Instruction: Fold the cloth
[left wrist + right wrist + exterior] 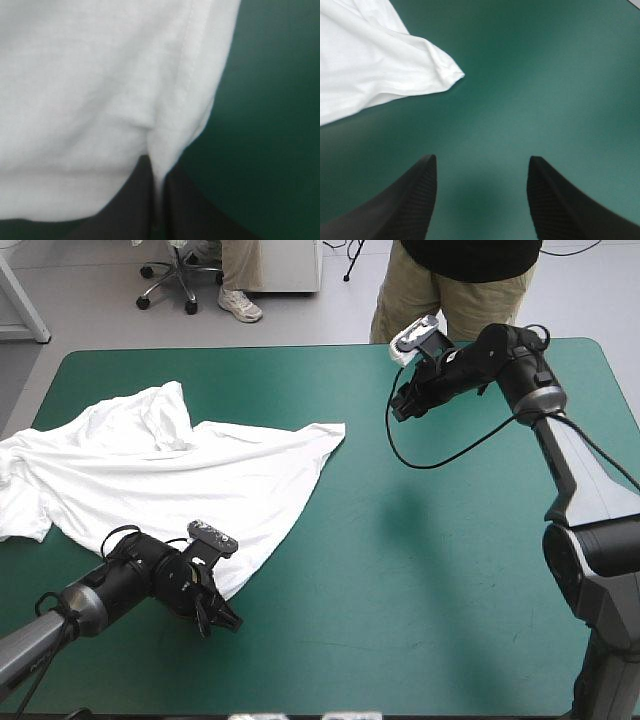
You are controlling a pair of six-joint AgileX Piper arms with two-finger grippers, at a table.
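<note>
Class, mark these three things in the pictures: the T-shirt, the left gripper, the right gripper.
T-shirt (200, 475), high view, middle of the spread cloth.
Left gripper (220, 622), high view, between its fingertips at the T-shirt's near corner.
Right gripper (482, 159), right wrist view, midway between its open fingertips.

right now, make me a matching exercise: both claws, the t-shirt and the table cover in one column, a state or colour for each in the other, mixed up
Things:
1 left claw
2 right claw
3 T-shirt
4 cover

States:
a teal-green
b open, over bare cover
c white, rumpled, on the table's left half
d shut on a T-shirt corner

Pairs: 1-d, 2-b, 3-c, 4-a
</note>
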